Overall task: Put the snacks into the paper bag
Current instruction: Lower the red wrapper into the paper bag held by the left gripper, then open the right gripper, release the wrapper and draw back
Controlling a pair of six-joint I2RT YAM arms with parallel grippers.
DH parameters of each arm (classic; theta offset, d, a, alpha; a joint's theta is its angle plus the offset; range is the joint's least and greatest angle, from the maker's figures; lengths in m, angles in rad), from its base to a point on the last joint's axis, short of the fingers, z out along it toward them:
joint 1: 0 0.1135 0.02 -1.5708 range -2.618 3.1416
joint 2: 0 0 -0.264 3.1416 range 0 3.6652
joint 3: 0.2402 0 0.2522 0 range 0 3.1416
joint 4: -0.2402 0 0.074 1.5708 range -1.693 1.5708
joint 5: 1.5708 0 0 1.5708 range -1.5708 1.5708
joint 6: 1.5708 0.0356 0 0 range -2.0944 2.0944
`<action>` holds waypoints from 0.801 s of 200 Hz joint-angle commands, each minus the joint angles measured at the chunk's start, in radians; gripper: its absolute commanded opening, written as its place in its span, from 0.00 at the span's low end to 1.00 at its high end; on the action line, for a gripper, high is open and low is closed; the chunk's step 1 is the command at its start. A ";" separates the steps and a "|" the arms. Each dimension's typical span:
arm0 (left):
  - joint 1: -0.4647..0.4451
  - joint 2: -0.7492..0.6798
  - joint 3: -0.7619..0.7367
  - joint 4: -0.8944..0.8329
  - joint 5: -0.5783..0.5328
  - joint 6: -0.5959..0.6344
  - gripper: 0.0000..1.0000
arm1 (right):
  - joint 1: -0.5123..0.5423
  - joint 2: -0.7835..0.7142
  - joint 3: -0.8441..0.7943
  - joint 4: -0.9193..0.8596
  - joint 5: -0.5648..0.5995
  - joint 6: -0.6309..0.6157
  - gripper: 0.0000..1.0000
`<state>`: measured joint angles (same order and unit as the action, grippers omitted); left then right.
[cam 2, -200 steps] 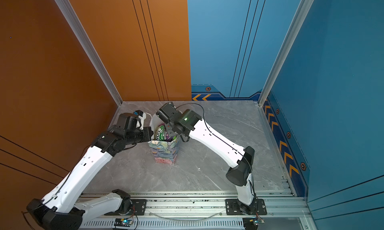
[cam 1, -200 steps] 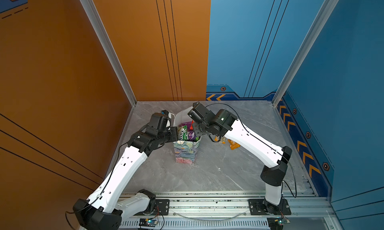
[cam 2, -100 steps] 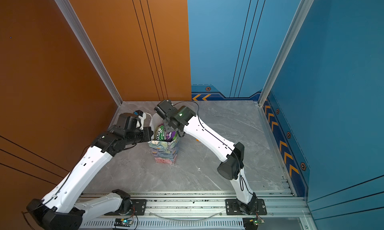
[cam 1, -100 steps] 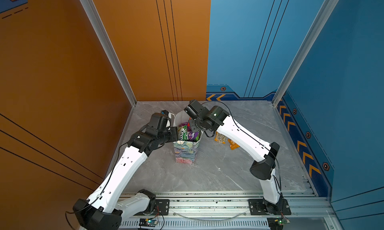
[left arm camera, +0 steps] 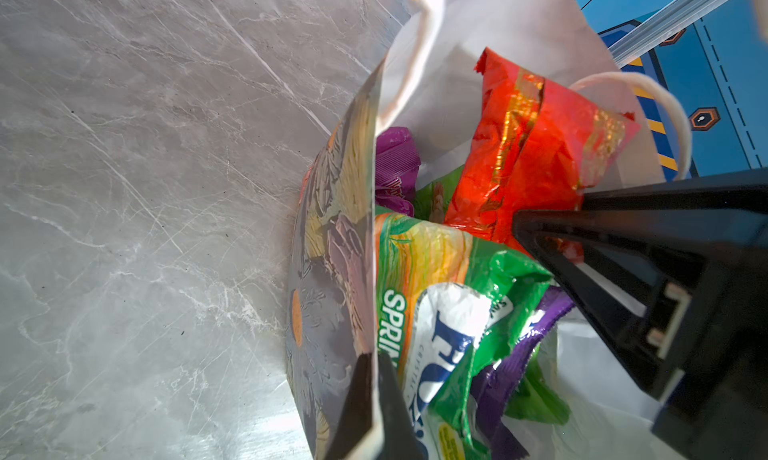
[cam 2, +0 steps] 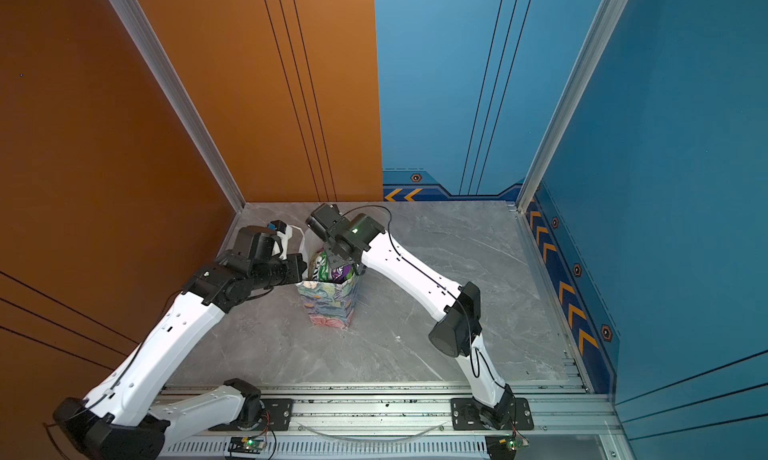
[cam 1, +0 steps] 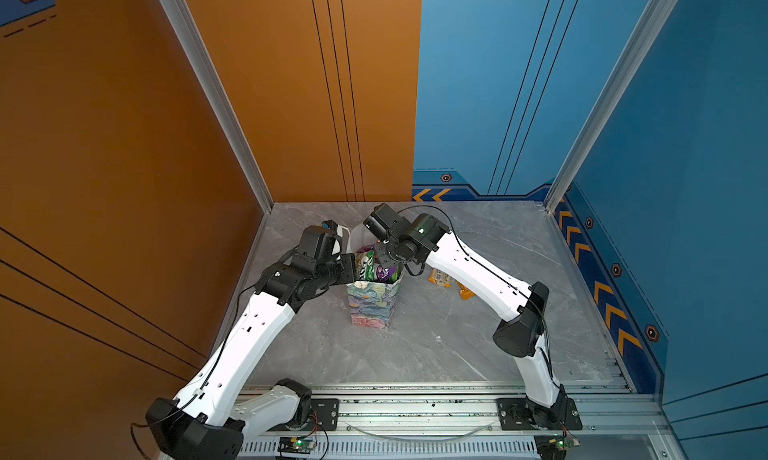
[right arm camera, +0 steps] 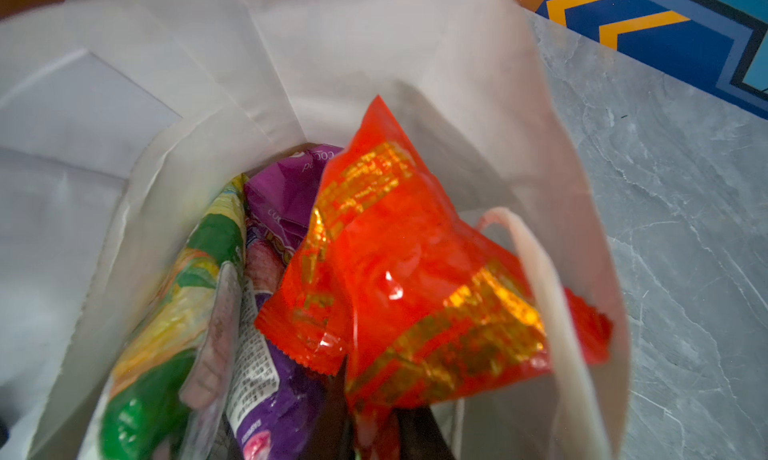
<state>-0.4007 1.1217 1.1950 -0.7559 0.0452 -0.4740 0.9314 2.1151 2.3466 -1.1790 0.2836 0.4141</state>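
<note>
The right gripper (left arm camera: 548, 210) reaches down into the mouth of the paper bag (cam 1: 372, 308), and a corner of the red packet (right arm camera: 415, 279) sits between its two black jaws. The jaws stand narrow. Whether they clamp the foil or lie just loose of it, I cannot tell from the wrist views. The packet itself is inside the bag's white walls, tilted, leaning over the other snacks and partly behind a cord handle (right arm camera: 540, 291).

The left gripper (left arm camera: 374, 379) is closed on the bag's rim, one jaw on the painted outside and one on the white inside. It holds that wall up and keeps the mouth spread. The bag stands upright on the grey tabletop (cam 1: 436, 345), between the two arms in both top views.

Much of the job looks done. Down in the bag lie the large green packet (left arm camera: 436, 271), a magenta one (right arm camera: 282, 196) and a darker purple one (left arm camera: 511, 362), packed side by side, and the red one is on top of them. How many more are buried beneath cannot be made out.

Some work is left. In a top view two small packets, a yellow-orange one (cam 1: 439, 277) and an orange one (cam 1: 465, 291), lie on the tabletop just beside the right arm, apart from the bag. By my reckoning these go in once the red packet is let go.
</note>
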 commanded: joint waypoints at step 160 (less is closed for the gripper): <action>-0.012 -0.031 0.012 0.061 0.002 0.028 0.02 | 0.120 -0.174 0.023 -0.019 0.098 -0.040 0.44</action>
<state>-0.4026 1.1217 1.1950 -0.7559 0.0452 -0.4671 1.0393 1.9743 2.3535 -1.1786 0.3420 0.3878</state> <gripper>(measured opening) 0.044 0.433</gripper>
